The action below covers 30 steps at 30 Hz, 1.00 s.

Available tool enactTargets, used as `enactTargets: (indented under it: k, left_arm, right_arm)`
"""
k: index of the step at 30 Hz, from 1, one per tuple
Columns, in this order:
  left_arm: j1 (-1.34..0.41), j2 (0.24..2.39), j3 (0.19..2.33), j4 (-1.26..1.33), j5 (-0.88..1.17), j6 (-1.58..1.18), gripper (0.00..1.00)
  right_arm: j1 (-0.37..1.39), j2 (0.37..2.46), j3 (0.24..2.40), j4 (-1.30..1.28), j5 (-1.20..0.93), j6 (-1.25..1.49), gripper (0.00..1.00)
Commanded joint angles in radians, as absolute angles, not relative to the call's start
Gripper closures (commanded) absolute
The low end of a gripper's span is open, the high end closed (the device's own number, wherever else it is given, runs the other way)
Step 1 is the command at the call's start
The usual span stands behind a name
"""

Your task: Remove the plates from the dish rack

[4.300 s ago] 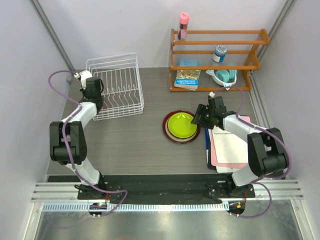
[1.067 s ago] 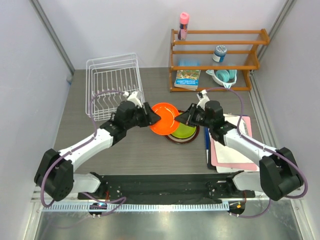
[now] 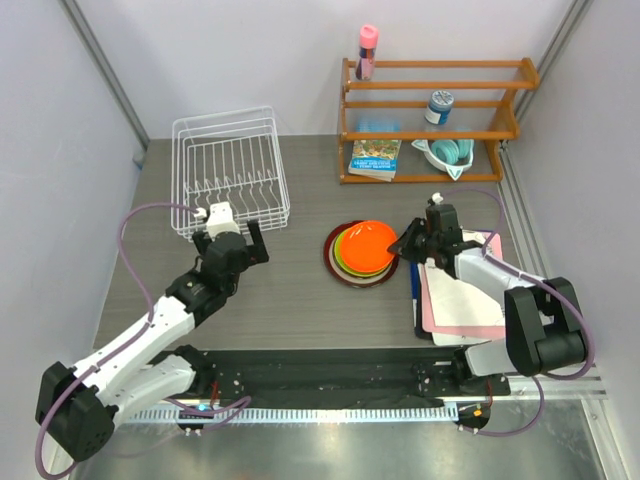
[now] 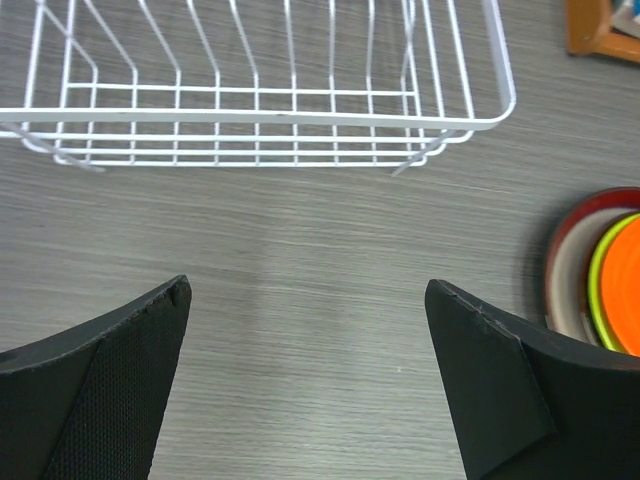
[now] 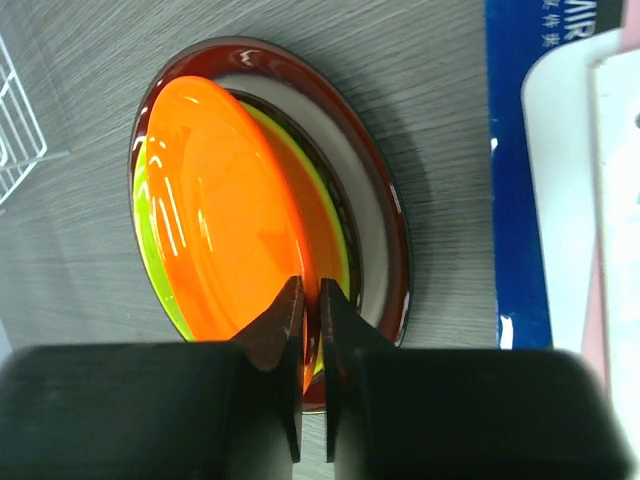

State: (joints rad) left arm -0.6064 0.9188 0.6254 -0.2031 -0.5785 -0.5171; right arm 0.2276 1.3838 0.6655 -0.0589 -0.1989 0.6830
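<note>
Right wrist view: right hand [image 5: 311,300] pinches near rim of orange plate [image 5: 215,200], tilted atop other plates [image 5: 372,205] just ahead. Left hand [image 4: 308,292] spread open; dish rack [image 4: 260,115] beyond it. Plate judged stiff, glossy-slick, breakable; hold by rim.

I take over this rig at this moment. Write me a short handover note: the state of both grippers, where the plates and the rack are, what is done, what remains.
Left gripper: open and empty, over the table in front of the dish rack.
Right gripper: shut on the rim of the orange plate.
Plates: the orange plate is on top of the stack, over the lime green plate and the large red-rimmed plate, right of the rack.
Done: no plate shows in the rack.
Left: probably only to release the orange plate and draw the right arm back.
</note>
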Motion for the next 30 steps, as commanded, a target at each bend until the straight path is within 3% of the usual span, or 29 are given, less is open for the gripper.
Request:
enactTargets:
  k: [1, 3, 4, 6, 7, 11, 16, 25, 30]
  left_arm:
    - [-0.604, 0.897, 0.614, -0.216, -0.670, -0.495, 0.01]
    - [-0.604, 0.896, 0.614, -0.218, -0.684, -0.491, 0.00]
    - [-0.604, 0.893, 0.615, -0.221, -0.693, -0.489, 0.00]
    - [-0.604, 0.893, 0.615, -0.221, -0.718, -0.482, 0.01]
    - [-0.604, 0.893, 0.615, -0.218, -0.742, -0.476, 0.00]
    - [-0.604, 0.903, 0.598, -0.198, -0.802, -0.445, 0.00]
    - [-0.595, 0.923, 0.558, -0.092, -0.833, -0.428, 0.01]
    - [-0.595, 1.109, 0.733, -0.218, -0.791, -0.465, 0.00]
    - [-0.595, 1.075, 0.715, -0.175, -0.785, -0.445, 0.01]
  right_arm:
    - [0.225, 1.394, 0.678, -0.005, -0.258, 0.666, 0.73]
    - [0.225, 1.390, 0.683, -0.005, -0.258, 0.658, 0.56]
    - [0.224, 1.385, 0.683, -0.005, -0.253, 0.652, 0.40]
    - [0.225, 1.375, 0.689, -0.017, -0.247, 0.640, 0.33]
    - [0.225, 1.364, 0.701, -0.047, -0.235, 0.621, 0.21]
    - [0.225, 1.318, 0.730, -0.103, -0.210, 0.569, 0.07]
    - [0.224, 1.212, 0.727, -0.146, -0.075, 0.499, 0.00]
    - [0.226, 1.019, 0.640, -0.114, 0.339, 0.354, 0.00]
    - [0.227, 0.974, 0.552, -0.015, 0.462, 0.322, 0.01]
